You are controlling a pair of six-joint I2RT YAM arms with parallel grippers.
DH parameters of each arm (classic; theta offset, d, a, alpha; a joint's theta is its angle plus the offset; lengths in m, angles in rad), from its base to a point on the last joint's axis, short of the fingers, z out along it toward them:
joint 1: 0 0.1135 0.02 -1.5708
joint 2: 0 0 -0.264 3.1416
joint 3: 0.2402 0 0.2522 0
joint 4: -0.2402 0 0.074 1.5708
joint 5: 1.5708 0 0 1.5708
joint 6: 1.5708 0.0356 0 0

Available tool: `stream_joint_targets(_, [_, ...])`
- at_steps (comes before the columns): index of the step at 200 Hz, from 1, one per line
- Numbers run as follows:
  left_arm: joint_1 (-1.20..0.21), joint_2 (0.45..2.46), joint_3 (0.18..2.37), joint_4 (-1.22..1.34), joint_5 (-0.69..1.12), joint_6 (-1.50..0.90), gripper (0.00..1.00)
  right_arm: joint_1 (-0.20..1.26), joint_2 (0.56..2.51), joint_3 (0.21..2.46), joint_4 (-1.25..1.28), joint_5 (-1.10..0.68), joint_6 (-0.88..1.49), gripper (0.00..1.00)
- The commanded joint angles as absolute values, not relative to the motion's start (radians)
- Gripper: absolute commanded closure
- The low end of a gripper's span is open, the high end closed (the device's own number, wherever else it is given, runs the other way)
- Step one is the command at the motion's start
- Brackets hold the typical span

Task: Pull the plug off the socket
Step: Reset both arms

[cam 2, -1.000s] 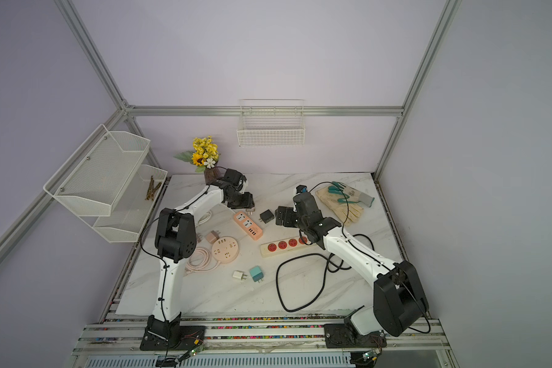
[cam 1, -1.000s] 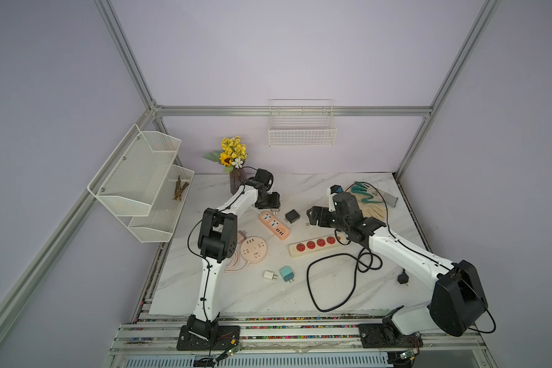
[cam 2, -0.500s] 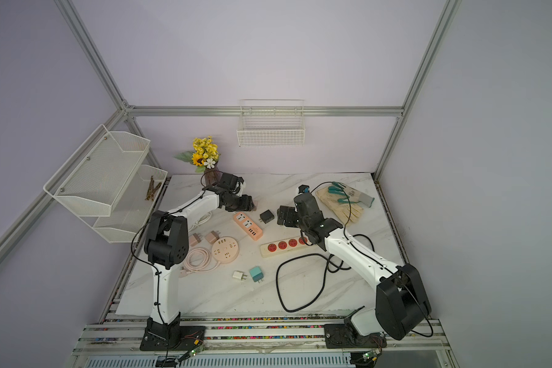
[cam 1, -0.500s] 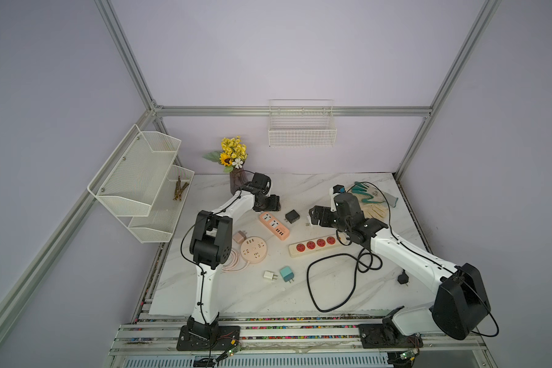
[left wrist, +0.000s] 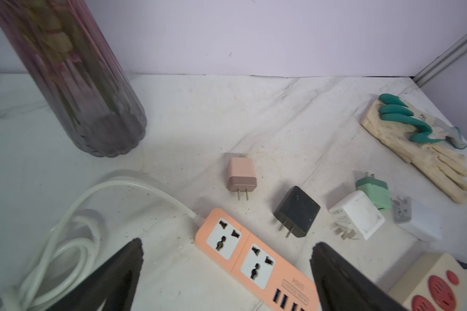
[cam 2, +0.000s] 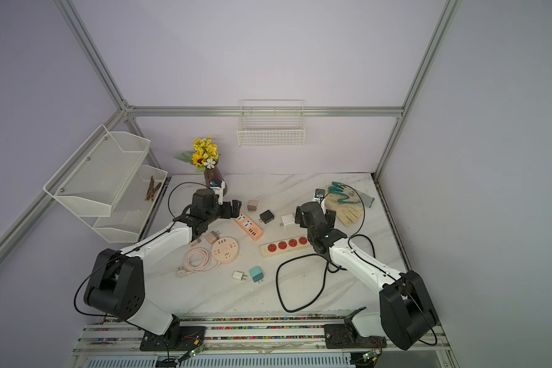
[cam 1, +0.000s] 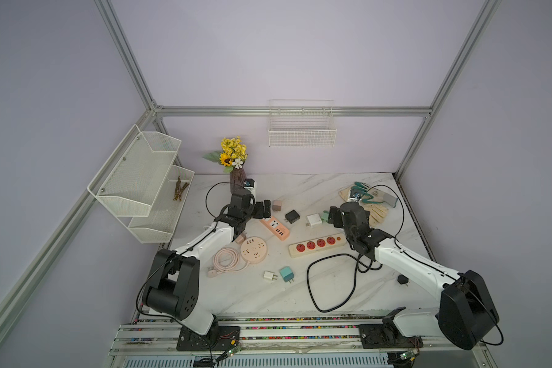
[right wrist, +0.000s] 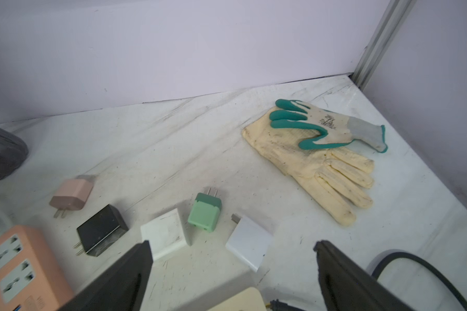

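White arms [cam 1: 204,239] — black joints [cam 1: 172,286], looped cables [cam 1: 206,199]

No text can be read for certain. The orange power strip [left wrist: 243,258] carries a small framed label [left wrist: 294,287] beside its USB ports, upside down in the left wrist view and too blurred to make out. The green-coated glove [right wrist: 329,126], near the far right corner of the bench [right wrist: 173,150], bears a dark stamped mark that is illegible. The fine grey print on one face of the white charger [left wrist: 356,215] is too small to read.
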State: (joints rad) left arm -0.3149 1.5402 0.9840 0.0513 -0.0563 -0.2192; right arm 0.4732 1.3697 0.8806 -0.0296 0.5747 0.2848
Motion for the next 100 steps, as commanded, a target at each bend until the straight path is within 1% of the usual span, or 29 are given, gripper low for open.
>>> stream_joint_targets(1, [-0.318,1.476,0.86,0.281,-0.219,-0.084,0.0,0.442,1.395,0.834,0.144,0.673,0.137,0.01])
stream_joint_targets(29, [-0.315,1.468,0.786,0.314,-0.401,0.019,0.0,0.405,1.391,0.724,0.381,0.66,-0.009,0.01])
stream_joint_targets(50, [-0.293,1.495,0.785,0.26,-0.514,0.07,0.0,0.377,1.403,0.659,0.545,0.641,-0.095,0.01])
stream_joint_targets(64, [-0.259,1.501,0.777,0.229,-0.51,0.06,0.0,0.356,1.418,0.636,0.597,0.599,-0.102,0.01])
stream_joint_targets(100, [-0.177,1.501,0.704,0.272,-0.444,0.045,0.0,0.284,1.443,0.558,0.709,0.438,-0.06,0.01])
